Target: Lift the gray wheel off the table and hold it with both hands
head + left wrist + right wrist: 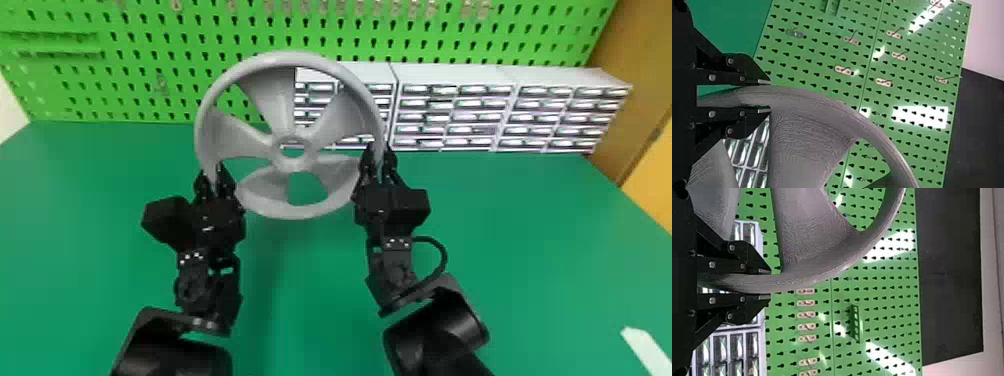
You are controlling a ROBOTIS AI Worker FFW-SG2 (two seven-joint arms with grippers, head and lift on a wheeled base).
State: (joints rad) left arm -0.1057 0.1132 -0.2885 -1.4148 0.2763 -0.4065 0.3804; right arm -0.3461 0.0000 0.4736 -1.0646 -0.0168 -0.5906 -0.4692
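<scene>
While black left end effector (pixel 212 171) and black right end effector (pixel 379 148) clamp opposite rim sides | spoked gray wheel (pixel 275 105): above green surface (pixel 310 285)

**Rim partly covered from you at both tools**

In your head view, the left tool (pixel 212 171) covers some of the gray wheel (pixel 275 107) at 8 o'clock from its hub, and the right tool (pixel 379 151) does so near 3 o'clock. The wheel hides parts of the drawer cabinets (pixel 455 75) behind it; you can't make out the drawers' contents. Toward 12 o'clock, the pegboard (pixel 150 30) is cut off and its hooks (pixel 482 9) are blurred. Toward 6 o'clock, you lose the ends of both arms and the surface (pixel 310 300). Both wrist views crop the wheel.
</scene>
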